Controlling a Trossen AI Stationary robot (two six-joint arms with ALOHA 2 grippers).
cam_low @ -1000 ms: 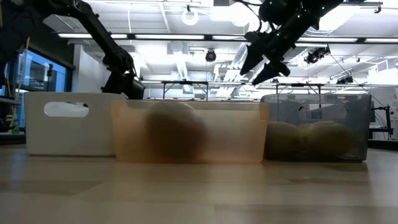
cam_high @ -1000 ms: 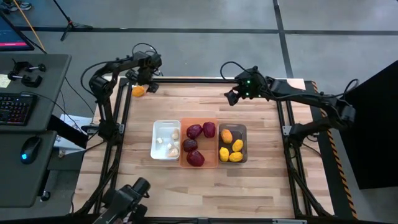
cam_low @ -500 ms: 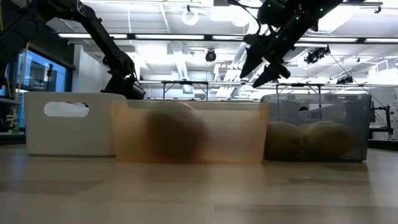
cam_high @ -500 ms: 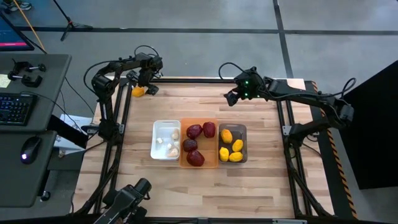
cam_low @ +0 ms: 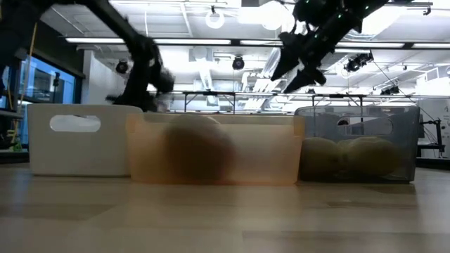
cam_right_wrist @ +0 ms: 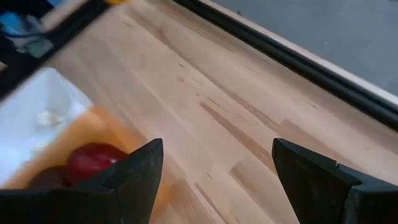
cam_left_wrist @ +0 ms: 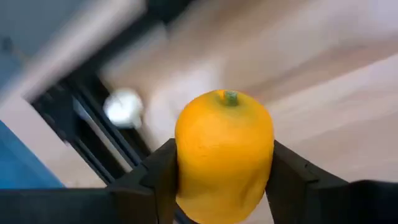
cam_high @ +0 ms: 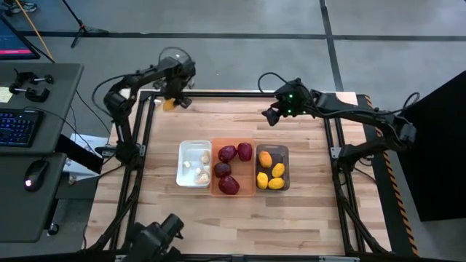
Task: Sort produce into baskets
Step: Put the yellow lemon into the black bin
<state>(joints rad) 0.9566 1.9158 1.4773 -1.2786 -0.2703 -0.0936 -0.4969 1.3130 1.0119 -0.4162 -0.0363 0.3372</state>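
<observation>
Orange [cam_left_wrist: 224,155] clamped between left end effector [cam_left_wrist: 221,171] fingers

Light butcher-block wooden table [cam_high: 233,120] framed by black metal rails along far edge and both sides. Three small rectangular plastic bins in a row near the middle, sides touching: white plastic bin [cam_high: 194,164] on the left, orange translucent plastic bin [cam_high: 234,168] in the centre, dark grey translucent plastic bin [cam_high: 272,168] on the right. All three upright on the boards, long sides running front to back. From the table-level camera, same row seen side-on: white [cam_low: 79,138], orange [cam_low: 214,148], grey [cam_low: 357,143]. Rest of the planks bare except for a small white object by the far left corner
</observation>
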